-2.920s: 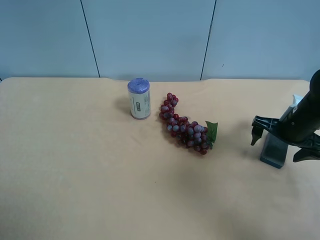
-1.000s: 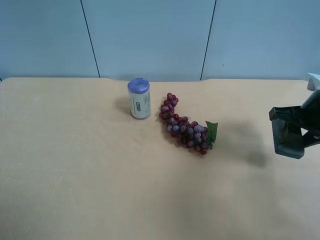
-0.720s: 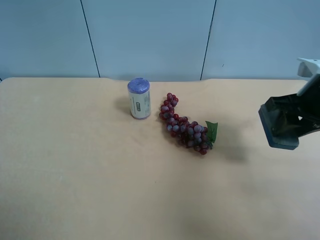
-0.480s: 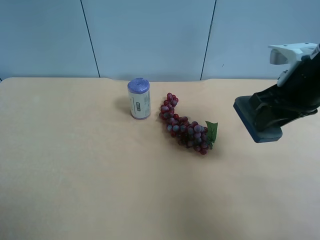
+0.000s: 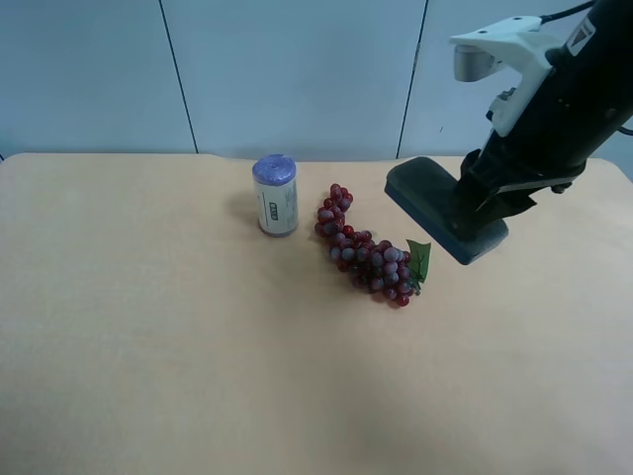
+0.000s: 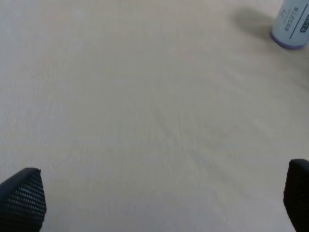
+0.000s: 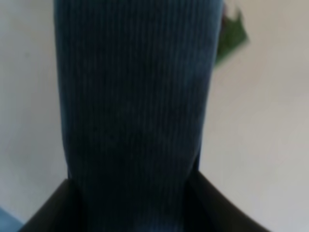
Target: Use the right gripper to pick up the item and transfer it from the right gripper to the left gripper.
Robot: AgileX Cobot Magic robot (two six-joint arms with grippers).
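The item, a dark oblong pad with a ribbed face, hangs tilted in the air just right of the grape bunch. My right gripper is shut on its right end, on the black arm with the white bracket that reaches in from the exterior high view's upper right. The right wrist view is filled by the item, with black fingers pressed against both its sides. My left gripper stands open over bare table, with only its two black fingertips showing. The left arm is out of the exterior high view.
A purple-lidded can stands upright at the table's back middle, and the left wrist view shows the can too. A red grape bunch with a green leaf lies to the can's right. The tan table meets a grey wall behind.
My right gripper has lifted the item off the table near the right edge. It has carried it up and leftward toward the grapes, tilting it flatter.
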